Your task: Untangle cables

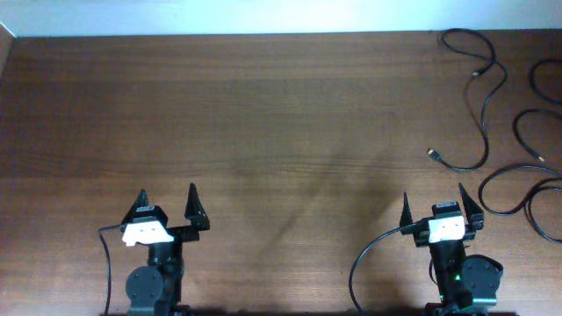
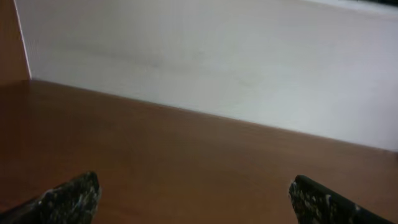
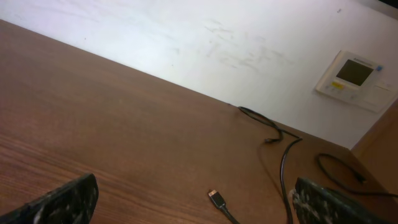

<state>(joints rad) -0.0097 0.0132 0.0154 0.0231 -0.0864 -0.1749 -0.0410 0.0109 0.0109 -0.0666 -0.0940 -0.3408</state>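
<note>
Since both arms sit at the near edge of the bench (image 1: pixel 263 114), we have nothing in hand. Left end effector (image 1: pixel 168 198): wide open, empty. Right end effector (image 1: pixel 433 195): wide open, empty too. The cables (image 1: pixel 482 123) lie at the far right corner of the bench, well apart from the left arm and nearer the right one. From overhead we see loose snaking strands, not a tight knot; we cannot tell whether the ones at the right edge cross. We judge them light, limp and thin, likely to flop and slide when lifted. Best hold looks to be just behind the plug (image 1: pixel 433 154), where the cord should be stiffer. A mid-strand pinch would probably only drag a loop.
</note>
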